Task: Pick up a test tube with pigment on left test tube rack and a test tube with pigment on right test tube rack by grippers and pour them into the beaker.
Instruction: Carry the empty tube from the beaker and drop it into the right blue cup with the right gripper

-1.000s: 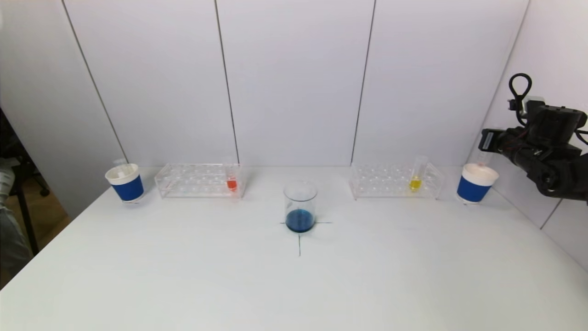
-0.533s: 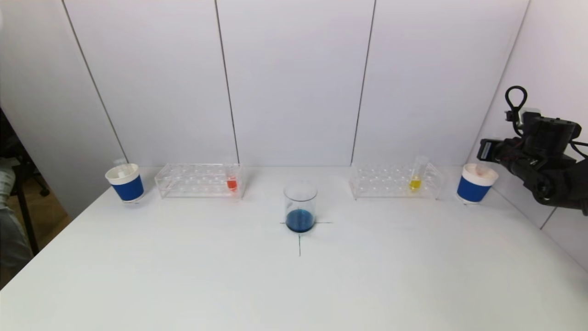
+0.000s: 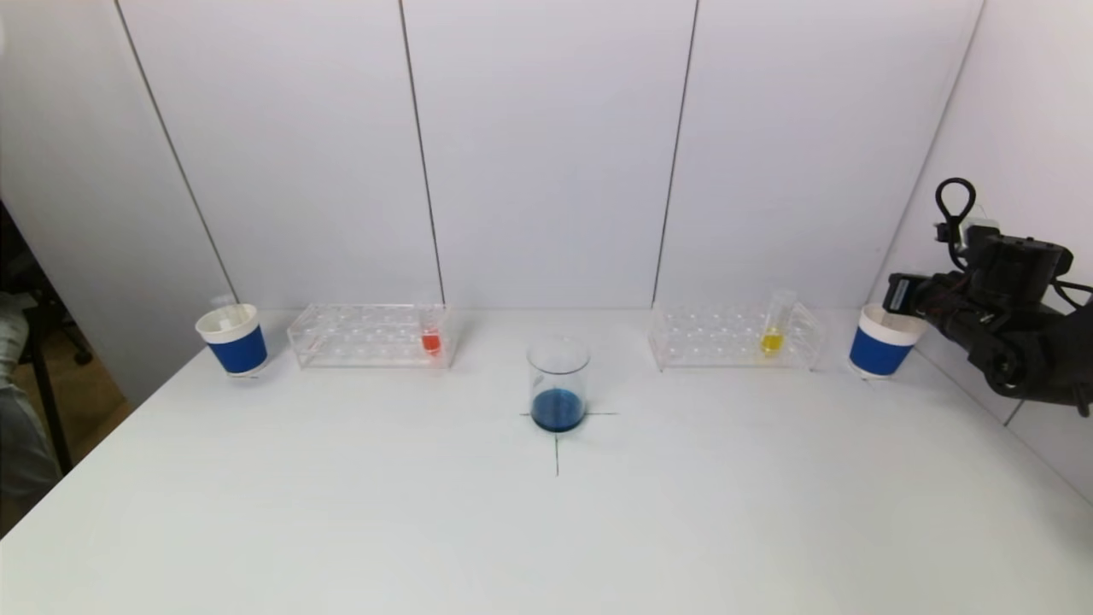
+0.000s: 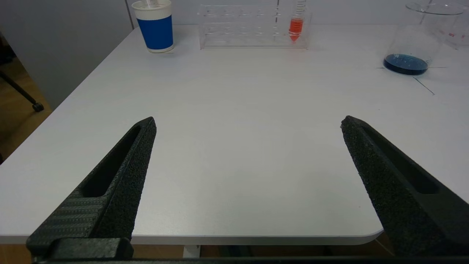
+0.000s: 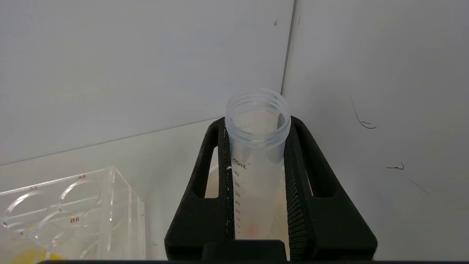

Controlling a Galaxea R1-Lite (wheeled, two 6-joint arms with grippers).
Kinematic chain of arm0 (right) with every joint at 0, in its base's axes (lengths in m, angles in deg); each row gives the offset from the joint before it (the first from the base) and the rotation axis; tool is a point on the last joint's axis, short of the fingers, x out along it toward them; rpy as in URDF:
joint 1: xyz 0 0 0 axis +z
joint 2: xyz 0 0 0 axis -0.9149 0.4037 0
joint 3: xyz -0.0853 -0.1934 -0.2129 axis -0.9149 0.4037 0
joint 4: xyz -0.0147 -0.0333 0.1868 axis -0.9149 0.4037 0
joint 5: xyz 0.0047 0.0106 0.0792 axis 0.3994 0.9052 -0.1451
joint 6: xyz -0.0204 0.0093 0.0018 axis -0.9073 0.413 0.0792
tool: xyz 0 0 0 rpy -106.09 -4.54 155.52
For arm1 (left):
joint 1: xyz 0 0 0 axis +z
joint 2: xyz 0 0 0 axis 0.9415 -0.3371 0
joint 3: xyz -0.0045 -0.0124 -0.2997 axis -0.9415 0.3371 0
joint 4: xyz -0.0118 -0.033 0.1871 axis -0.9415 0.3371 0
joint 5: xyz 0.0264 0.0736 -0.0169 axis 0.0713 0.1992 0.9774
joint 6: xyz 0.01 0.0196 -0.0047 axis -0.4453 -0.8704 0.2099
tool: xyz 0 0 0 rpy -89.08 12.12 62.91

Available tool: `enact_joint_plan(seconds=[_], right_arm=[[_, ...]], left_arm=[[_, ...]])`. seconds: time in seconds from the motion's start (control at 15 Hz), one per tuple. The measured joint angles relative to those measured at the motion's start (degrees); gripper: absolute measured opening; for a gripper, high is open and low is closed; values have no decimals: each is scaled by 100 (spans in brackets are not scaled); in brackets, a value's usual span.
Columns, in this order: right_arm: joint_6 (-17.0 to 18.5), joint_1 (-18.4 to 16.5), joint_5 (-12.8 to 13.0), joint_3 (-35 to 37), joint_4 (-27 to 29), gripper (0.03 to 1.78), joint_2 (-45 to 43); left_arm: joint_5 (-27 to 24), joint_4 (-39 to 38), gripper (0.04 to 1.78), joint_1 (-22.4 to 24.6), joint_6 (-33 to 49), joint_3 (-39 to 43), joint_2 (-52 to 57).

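The right gripper [image 5: 256, 161] hangs over the right blue cup [image 3: 883, 343] at the far right of the worktop [image 3: 546, 530], its fingers [image 5: 298, 176] pinching an empty test tube [image 5: 256, 146] just under the threaded mouth. The step in hand looks like dropping this spent tube into the cup: the tube should be brought down plumb with its tip inside the rim before the fingers let go, and they should part gently (a light cup tips easily). Beside those fingers stands the right test tube rack [image 3: 734, 336], where one tube with yellow pigment [image 3: 772, 342] waits upright; it would be the next pick on this side. The left gripper [image 4: 247, 124] hovers well above the near left edge of the worktop, fingers spread wide on nothing. Well ahead of it stand the left test tube rack [image 4: 253, 25], with a tube of orange-red pigment [image 4: 296, 26] at its beaker-side end, and a second blue cup [image 4: 155, 25] holding a tube. The beaker [image 3: 558, 384], between the racks, holds a shallow pool of dark blue liquid.
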Motion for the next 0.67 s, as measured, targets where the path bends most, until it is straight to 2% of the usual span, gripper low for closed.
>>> enact_joint_plan(seconds=[0.67], right_arm=[[61,-41,-2,30,2,46,-7]], left_arm=[[2,0,176,2,-2,0,0]])
